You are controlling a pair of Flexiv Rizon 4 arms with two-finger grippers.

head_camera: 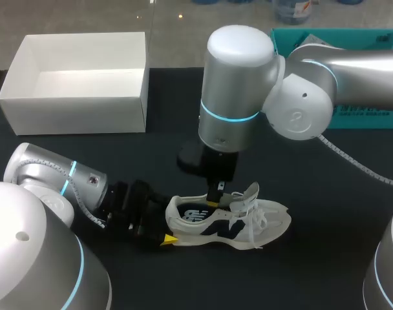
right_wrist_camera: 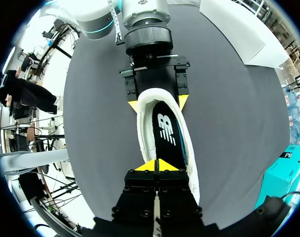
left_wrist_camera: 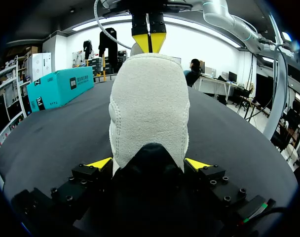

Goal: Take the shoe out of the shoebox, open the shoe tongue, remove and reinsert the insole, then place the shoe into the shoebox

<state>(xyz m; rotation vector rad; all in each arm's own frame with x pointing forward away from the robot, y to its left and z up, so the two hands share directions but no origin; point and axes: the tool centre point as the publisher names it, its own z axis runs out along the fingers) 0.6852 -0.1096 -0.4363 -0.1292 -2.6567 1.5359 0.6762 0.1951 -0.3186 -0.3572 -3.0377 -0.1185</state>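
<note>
Shoe (head_camera: 229,223) clamped at the heel by left gripper (left_wrist_camera: 149,163), insole (right_wrist_camera: 165,133) step apparently in hand. Right gripper (right_wrist_camera: 156,165), tips pressed together at the opening, likely must pinch and lift the insole.

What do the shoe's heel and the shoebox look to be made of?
The shoe heel looks like soft suede or microfibre: matte, fuzzy nap, stitched seam. The shoebox is probably cardboard: smooth white, thin flat walls.

The shoe (left_wrist_camera: 150,98) has a napped, suede-like heel and its insole (right_wrist_camera: 165,131) is smooth. The shoebox (head_camera: 74,81) is matt white card, the surface (head_camera: 326,206) matt, possibly fabric, and the right arm (head_camera: 238,77) satin metal.
</note>
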